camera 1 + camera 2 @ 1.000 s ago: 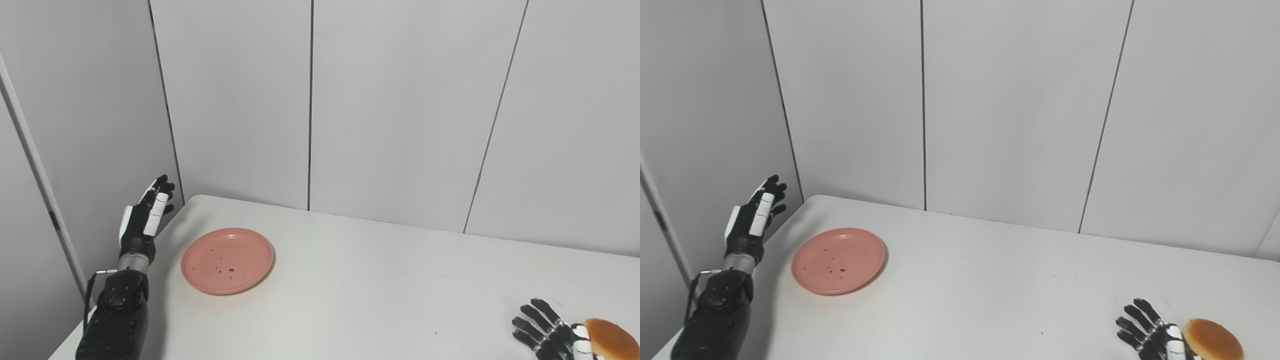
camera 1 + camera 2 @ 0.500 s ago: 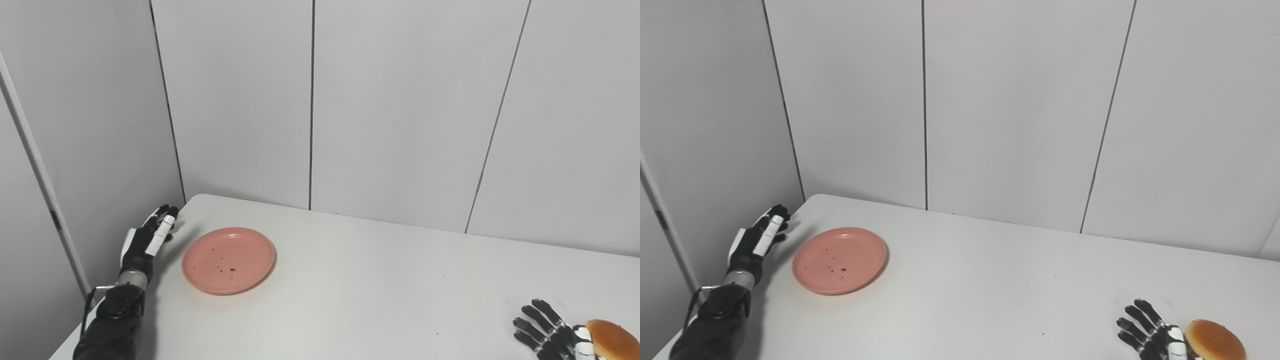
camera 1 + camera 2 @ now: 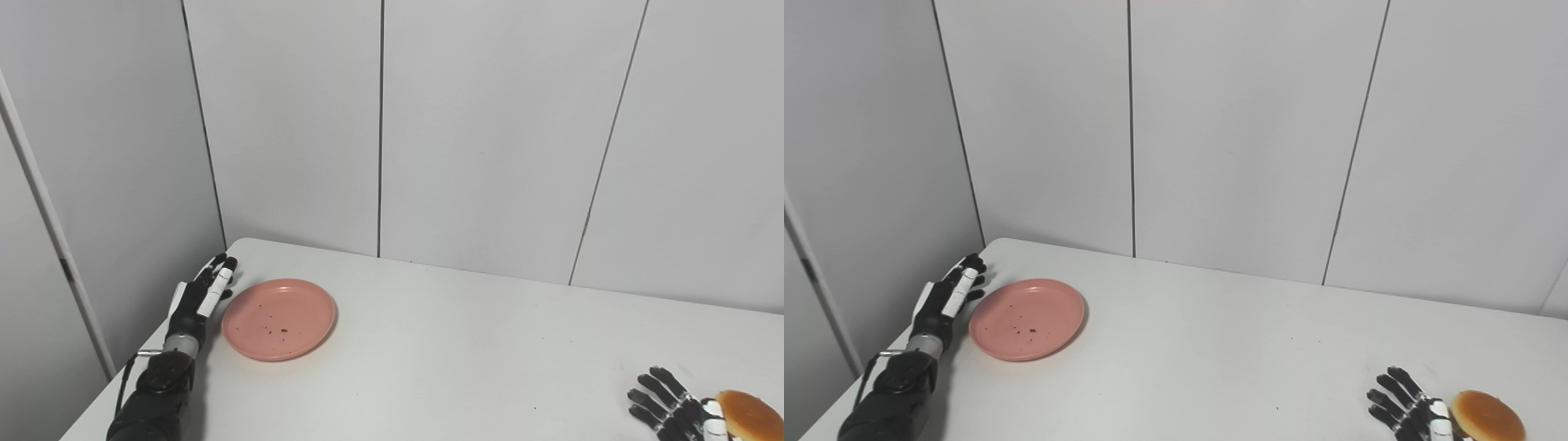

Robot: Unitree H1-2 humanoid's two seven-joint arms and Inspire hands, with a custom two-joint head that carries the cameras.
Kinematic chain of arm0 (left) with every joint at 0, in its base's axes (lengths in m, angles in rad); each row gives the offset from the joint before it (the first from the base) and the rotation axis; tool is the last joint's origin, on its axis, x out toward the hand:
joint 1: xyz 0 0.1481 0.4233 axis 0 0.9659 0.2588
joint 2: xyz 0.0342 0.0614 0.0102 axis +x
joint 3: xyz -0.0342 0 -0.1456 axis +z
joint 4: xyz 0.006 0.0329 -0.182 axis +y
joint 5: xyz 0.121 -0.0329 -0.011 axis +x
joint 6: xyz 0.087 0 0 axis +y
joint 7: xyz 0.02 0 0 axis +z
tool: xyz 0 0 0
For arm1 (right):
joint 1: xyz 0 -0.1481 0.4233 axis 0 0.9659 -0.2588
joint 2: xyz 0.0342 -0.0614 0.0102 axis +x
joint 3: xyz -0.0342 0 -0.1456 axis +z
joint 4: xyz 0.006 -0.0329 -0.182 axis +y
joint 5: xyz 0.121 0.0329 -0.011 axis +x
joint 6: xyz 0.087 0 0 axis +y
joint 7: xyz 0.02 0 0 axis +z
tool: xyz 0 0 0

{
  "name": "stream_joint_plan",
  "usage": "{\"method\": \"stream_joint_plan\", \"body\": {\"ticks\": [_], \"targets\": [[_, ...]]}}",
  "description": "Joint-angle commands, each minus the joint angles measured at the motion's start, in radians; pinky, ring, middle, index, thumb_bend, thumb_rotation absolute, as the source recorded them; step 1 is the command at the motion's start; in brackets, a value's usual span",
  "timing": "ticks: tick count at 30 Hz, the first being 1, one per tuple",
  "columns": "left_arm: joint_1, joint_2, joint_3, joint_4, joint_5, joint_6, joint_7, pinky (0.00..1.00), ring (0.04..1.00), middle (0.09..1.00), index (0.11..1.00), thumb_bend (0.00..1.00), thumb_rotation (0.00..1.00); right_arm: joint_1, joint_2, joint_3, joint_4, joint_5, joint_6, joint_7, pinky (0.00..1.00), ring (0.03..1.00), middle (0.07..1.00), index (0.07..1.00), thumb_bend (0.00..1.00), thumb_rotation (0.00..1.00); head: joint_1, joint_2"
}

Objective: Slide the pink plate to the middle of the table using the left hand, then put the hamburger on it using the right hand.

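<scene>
Pink and round, the pink plate lies flat on the white table, far over at about 9 o'clock from the table's middle, near the left edge. It has a few dark crumbs on it and nothing else. The left hand sits just beside the plate's left rim, at the plate's 9 o'clock, with its fingers straight and spread, holding nothing. I cannot tell if it touches the rim yet. The plate looks thin, stiff and light, like plastic, so it should slide easily on the smooth table. A push on the left rim, low down, looks best, because a push from on top of the rim could tip it up. The hamburger sits at the near right corner, at about 4 o'clock from the middle. The right hand lies just to its left with fingers fanned out and empty. The bun looks soft, so it wants a gentle hold around its sides.
</scene>
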Motion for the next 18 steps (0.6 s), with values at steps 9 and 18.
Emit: {"method": "stream_joint_plan", "body": {"ticks": [9, 18], "targets": [[-0.018, -0.029, -0.016, -0.019, -0.004, -0.022, -0.049, 0.82, 0.883, 0.883, 0.928, 0.96, 0.86, 0.069, 0.02, 0.012, 0.032, 0.0, -0.001, 0.001, 0.8, 0.779, 0.829, 0.824, 0.82, 1.0, -0.002, 0.004], [-0.021, -0.044, -0.02, -0.023, -0.019, -0.019, -0.102, 0.84, 0.903, 0.893, 0.924, 0.99, 0.85, 0.07, 0.025, 0.014, 0.021, 0.004, 0.011, 0.001, 0.8, 0.779, 0.83, 0.83, 0.82, 1.0, -0.01, 0.009]]}}
